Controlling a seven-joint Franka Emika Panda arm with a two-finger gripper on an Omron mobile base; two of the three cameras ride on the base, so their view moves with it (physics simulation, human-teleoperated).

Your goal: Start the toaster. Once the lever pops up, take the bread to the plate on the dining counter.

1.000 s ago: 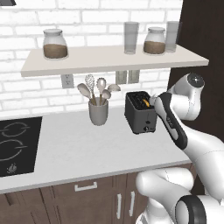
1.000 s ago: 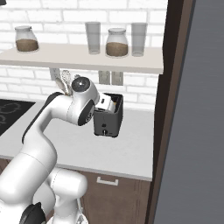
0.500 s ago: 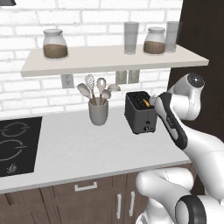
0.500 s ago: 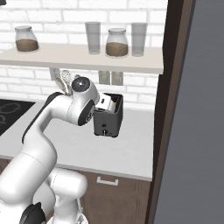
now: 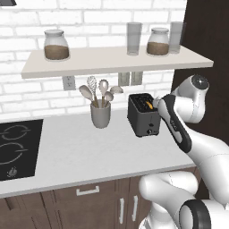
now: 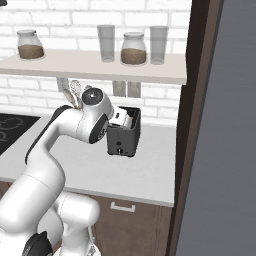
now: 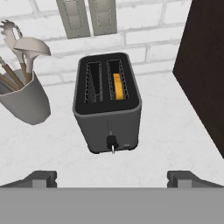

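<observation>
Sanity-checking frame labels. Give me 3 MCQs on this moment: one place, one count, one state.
1. Which toaster slot holds the bread, in the hand view?
A. right slot
B. left slot
C. neither

2. How many jars with brown contents stand on the shelf?
A. one
B. two
C. four

3. How is the end effector?
A. shut on the bread
B. shut on the knob
C. open, holding nothing

Answers: 1 A, the slice sits low in the right slot. 2 B, one jar near each end of the shelf. 3 C, its fingertips stand wide apart, short of the toaster.
</observation>
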